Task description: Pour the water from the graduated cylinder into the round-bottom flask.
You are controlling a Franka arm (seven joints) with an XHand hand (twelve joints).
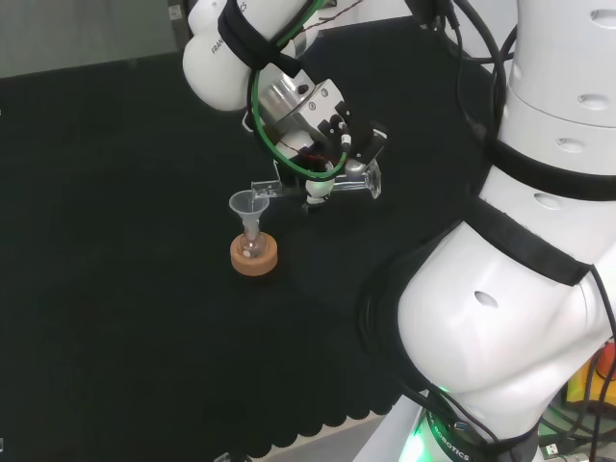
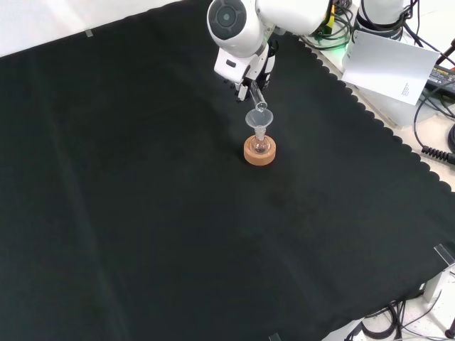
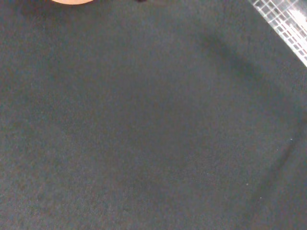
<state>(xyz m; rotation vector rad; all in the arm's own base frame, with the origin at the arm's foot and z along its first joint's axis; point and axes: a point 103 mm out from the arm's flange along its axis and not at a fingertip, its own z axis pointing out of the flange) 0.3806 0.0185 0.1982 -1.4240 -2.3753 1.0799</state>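
Here, on a worktop (image 1: 115,289) draped in black cloth, the white robot arm (image 1: 520,289) held a clear graduated cylinder (image 1: 313,187) tipped almost level above a small round-bottom flask (image 1: 252,246). The hand (image 1: 327,144), black and white, was curled around the cylinder's middle, gripping it from above in the head view. The cylinder's mouth pointed to the left in that view and sat just at the rim of a clear funnel (image 1: 248,205), while its flared foot stuck out to the right of the hand.

The funnel stood upright in the neck of the flask, and the flask rested in a cork ring (image 1: 254,256) on the cloth. How much water was left in the cylinder, or had reached the flask, could not be made out through the clear glass.

Seen from the front, the hand (image 2: 249,71) came in from the top beneath a big white link with a round grey cap (image 2: 227,17). The cylinder (image 2: 257,98) slanted down from it toward the funnel (image 2: 258,119). Flask (image 2: 261,144) and cork ring (image 2: 259,152) stood directly below, near the middle of the upper half of the cloth.

The wrist camera looked down on bare black cloth (image 3: 144,124), with a sliver of the cork ring (image 3: 72,1) at one edge and a pale gridded surface (image 3: 288,24) at a corner.

At the front view's right edge, beyond the scalloped hem of the cloth, lay a white sheet (image 2: 391,64) and some cables (image 2: 434,106).
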